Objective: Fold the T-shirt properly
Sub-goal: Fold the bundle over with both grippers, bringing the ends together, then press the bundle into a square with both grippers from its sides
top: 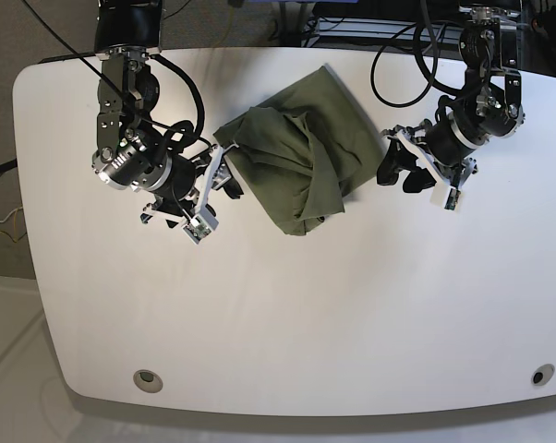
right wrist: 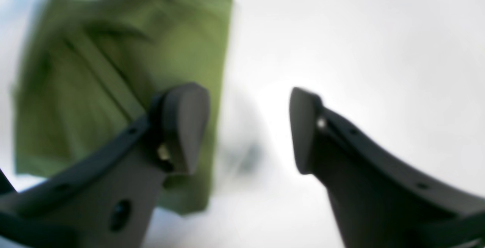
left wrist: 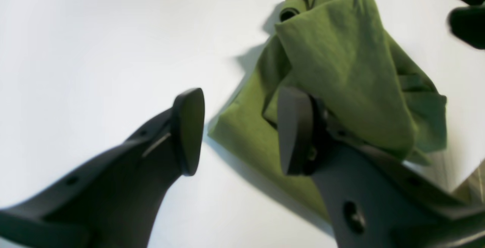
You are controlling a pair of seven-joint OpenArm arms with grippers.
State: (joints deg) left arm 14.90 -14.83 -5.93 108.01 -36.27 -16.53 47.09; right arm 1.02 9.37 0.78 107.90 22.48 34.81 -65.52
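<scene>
Overhead, a white table (top: 287, 314) with rounded corners fills most of the base view; two dark robot arms reach in from its far edge, one on each side; between them, on the far half of the table, lies the T-shirt (top: 301, 161), an olive-green bundle folded over on itself into a rough, rumpled block with a thick ridge of cloth running down its middle.

On that view's right sits the left gripper (top: 400, 172), just beside the shirt's edge but apart from it; its jaws stand parted with nothing between them; through the left wrist camera the left gripper (left wrist: 238, 130) shows two dark fingers parted over white table and a corner of the shirt, one finger overlapping the T-shirt (left wrist: 341, 62) in the picture, whose folded layers rise in a peak with a rolled hem opening near the top.

On the base view's left sits the right gripper (top: 221, 176), close against the shirt's left corner; whether it touches the cloth cannot be told; its jaws are likewise parted and hold nothing; the right wrist camera is blurred, yet shows the right gripper (right wrist: 250, 127) with its fingers spread, white table between them, and the T-shirt (right wrist: 113, 74) lying behind the one finger.

Black cables (top: 417, 65) loop from the arms at the far edge.
</scene>
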